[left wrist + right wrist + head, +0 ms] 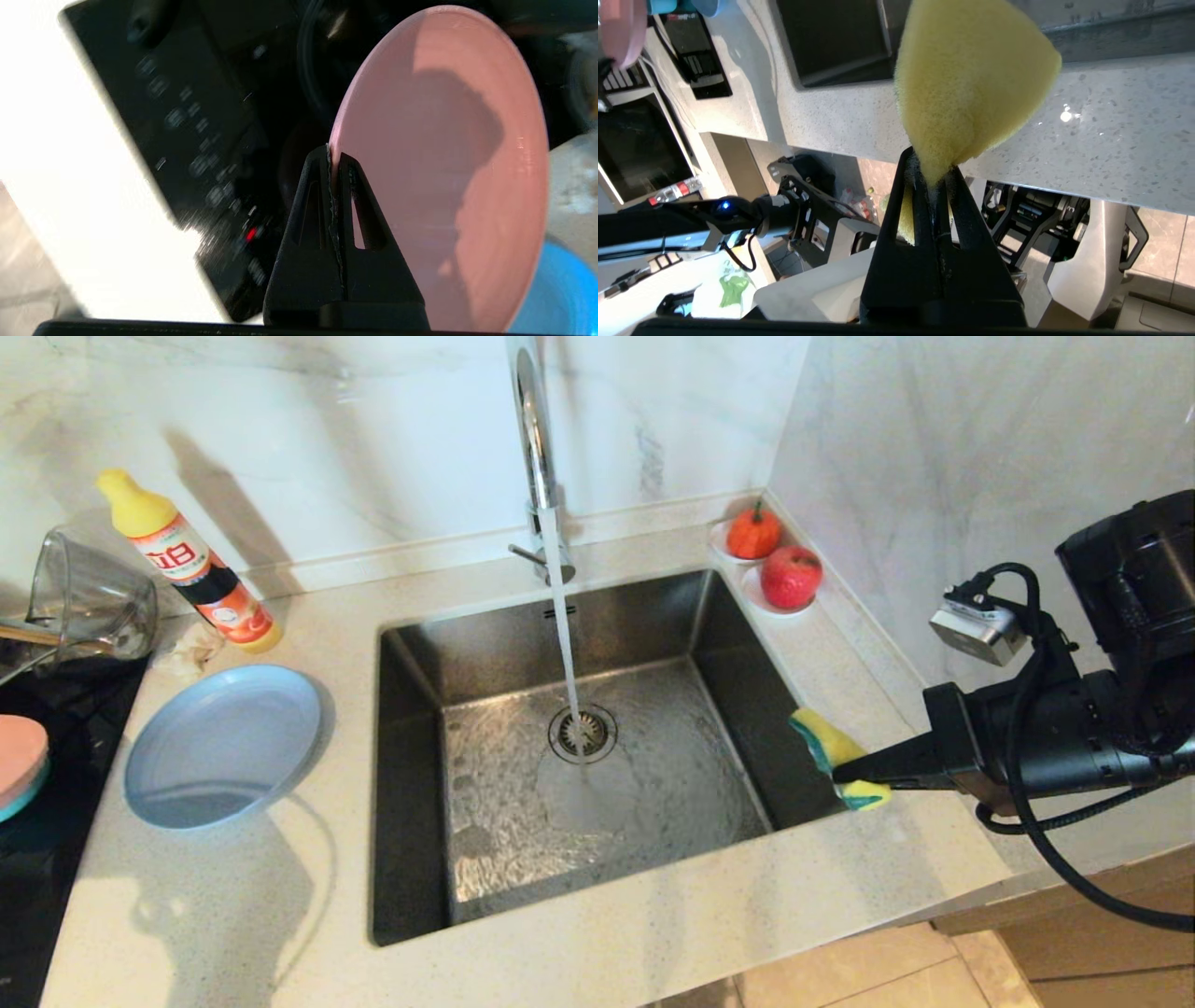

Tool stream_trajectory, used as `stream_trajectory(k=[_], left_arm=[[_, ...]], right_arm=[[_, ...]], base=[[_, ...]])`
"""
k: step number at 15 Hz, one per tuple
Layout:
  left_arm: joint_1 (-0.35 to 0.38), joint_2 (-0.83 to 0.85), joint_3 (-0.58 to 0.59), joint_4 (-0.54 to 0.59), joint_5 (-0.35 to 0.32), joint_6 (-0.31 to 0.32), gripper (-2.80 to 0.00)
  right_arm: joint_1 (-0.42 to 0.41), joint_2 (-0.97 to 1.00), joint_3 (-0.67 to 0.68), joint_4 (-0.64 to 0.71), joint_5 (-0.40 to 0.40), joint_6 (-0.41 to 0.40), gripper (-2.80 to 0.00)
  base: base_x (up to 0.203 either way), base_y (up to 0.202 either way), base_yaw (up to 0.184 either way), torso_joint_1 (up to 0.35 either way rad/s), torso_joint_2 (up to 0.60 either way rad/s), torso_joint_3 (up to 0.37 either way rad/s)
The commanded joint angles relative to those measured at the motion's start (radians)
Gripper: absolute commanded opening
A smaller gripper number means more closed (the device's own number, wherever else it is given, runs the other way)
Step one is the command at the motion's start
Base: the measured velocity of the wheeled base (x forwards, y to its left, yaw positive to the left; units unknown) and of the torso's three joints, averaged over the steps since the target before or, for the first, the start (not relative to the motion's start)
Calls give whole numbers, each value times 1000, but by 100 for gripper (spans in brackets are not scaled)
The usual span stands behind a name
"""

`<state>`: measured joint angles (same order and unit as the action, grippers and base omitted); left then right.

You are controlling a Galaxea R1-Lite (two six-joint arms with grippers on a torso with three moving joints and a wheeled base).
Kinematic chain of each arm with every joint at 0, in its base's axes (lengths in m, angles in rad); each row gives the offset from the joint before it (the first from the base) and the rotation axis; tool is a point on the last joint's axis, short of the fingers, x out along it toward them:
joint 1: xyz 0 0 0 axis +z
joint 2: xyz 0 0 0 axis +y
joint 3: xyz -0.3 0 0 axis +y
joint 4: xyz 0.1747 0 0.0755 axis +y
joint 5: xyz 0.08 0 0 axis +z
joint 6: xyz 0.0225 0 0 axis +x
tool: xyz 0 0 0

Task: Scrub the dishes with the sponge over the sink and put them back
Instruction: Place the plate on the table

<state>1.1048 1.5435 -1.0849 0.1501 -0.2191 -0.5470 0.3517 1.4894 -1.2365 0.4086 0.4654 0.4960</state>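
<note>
The right gripper (840,773) pinches the sponge (834,751) at the sink's (411,784) right rim, while the left gripper (334,156) clamps the pink plate's (444,163) rim over the black hob.

You see a matte black right arm (1074,733) with a looping black cable, a small silver camera box (976,627), and black tapered, slotted gripper fingers (920,210).

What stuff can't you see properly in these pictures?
- Left hand: outside the head view; only its wrist view shows it shut on the pink plate.
- Pink plate: cut off by the head view's left edge.
- Teal bowl: mostly hidden behind the pink plate in the left wrist view.
- Sponge: its green layer faces away in the right wrist view, where the right hand pinches it.
</note>
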Motion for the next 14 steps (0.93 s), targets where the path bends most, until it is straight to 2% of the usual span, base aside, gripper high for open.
stream_trajectory(k=[1, 4, 6, 10, 11, 14], left_arm=[[41, -12, -17, 46, 0, 3, -280], [82, 18, 6, 82, -2, 21, -280], [84, 12, 49, 119, -4, 38, -280], [84, -23, 129, 122, -9, 54, -280], [84, -56, 148, 120, -16, 57, -280], [84, -142, 172, 131, -95, 59, -280]], right_arm=[[-7, -8, 36, -30, 5, 3, -280], [-8, -5, 58, -33, 4, -31, -280], [-10, -4, 60, -33, 4, -31, -280], [-12, -19, 66, -33, 4, -37, -280], [-13, -21, 66, -33, 4, -37, -280], [-12, -30, 76, -34, 4, -36, -280]], base=[[0, 0, 0, 0, 0, 0], [0, 0, 0, 0, 0, 0], [0, 0, 0, 0, 0, 0], [0, 0, 0, 0, 0, 0], [0, 0, 0, 0, 0, 0], [0, 0, 0, 0, 0, 0]])
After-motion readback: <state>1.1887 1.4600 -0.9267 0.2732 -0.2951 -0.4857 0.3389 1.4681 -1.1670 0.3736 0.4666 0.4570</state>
